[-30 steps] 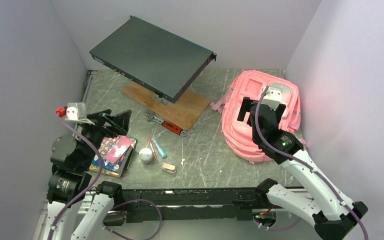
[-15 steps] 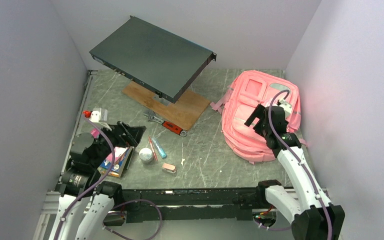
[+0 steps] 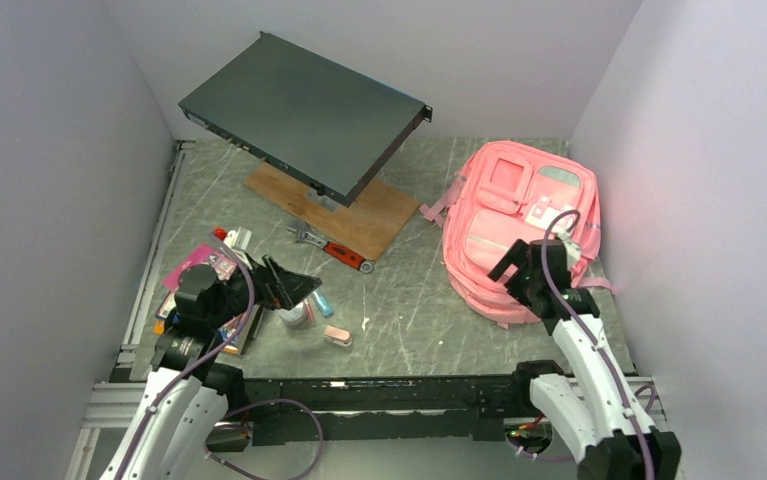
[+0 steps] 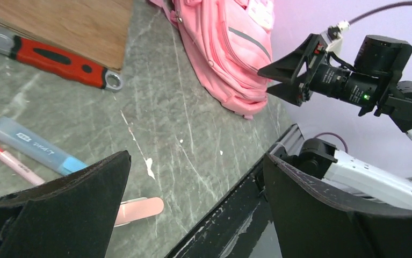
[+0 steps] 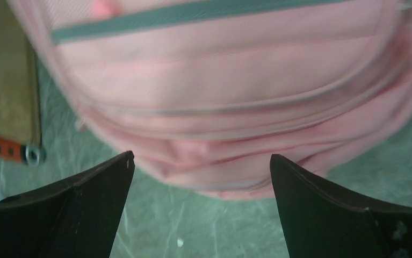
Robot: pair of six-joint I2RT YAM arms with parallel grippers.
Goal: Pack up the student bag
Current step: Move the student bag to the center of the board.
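The student bag (image 3: 514, 215) is a pink backpack lying flat at the right of the table, zips shut; it also fills the top of the right wrist view (image 5: 219, 102) and shows far off in the left wrist view (image 4: 219, 48). My right gripper (image 3: 517, 272) hovers at the bag's near edge, open and empty (image 5: 201, 156). Low at the left, my left gripper (image 3: 294, 287) points right over the small items, open and holding nothing (image 4: 197, 156).
A stack of books (image 3: 194, 272) with a pink cover lies at the left. Nearby are a white round object (image 3: 294, 316), pens (image 3: 317, 300), a pink stapler (image 3: 337, 336) and a red-handled wrench (image 3: 341, 252). A black flat box (image 3: 304, 110) stands tilted over a wooden board (image 3: 354, 215).
The left arm has dropped and swung right, from above the books to over the small items. The right arm has pulled back from over the bag to its near edge. Both grippers stay open.
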